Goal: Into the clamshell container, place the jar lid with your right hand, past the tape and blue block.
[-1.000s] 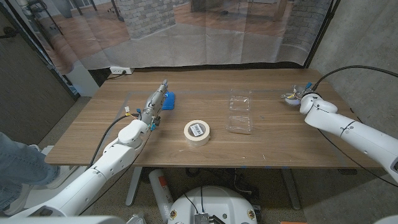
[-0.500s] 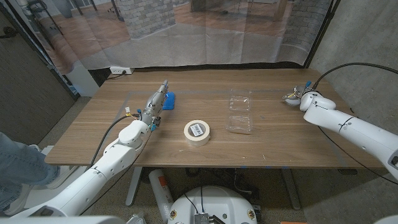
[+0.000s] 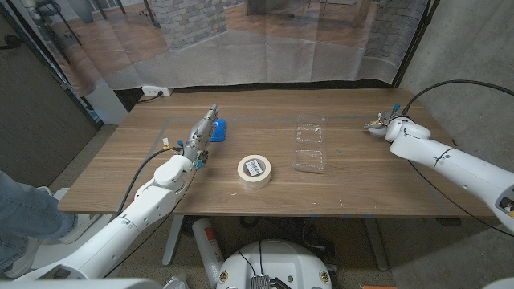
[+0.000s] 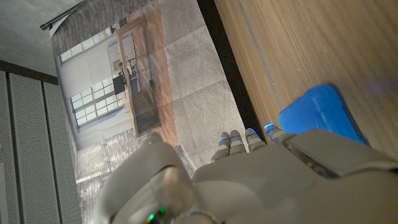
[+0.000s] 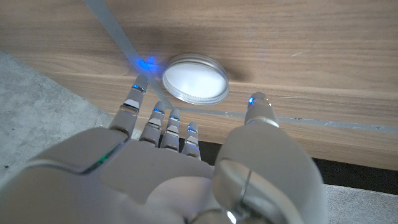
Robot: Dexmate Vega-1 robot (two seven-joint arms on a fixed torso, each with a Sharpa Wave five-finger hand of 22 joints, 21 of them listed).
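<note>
The jar lid (image 5: 194, 79), round and silvery, lies on the wooden table near its far right corner; in the head view the lid (image 3: 371, 127) is a small grey spot. My right hand (image 5: 180, 155) hovers just short of it with fingers spread and nothing held, and in the head view the right hand (image 3: 385, 122) sits beside the lid. The clear clamshell container (image 3: 310, 144) lies open at mid-table. The tape roll (image 3: 254, 169) sits nearer the front. The blue block (image 3: 218, 130) lies at the left, with my left hand (image 3: 203, 131) stretched out alongside it, holding nothing. The blue block (image 4: 320, 112) shows past the left hand (image 4: 261, 174).
A strip of clear tape (image 5: 118, 37) crosses the tabletop by the lid, close to the table's edge (image 5: 261, 140). A sheet printed with a picture of a room hangs behind the table. A person's leg in jeans (image 3: 20, 213) is at the left edge.
My right arm has shifted a little toward the table's far side, bringing the hand closer to the lid. The left arm and the other things have not moved.
</note>
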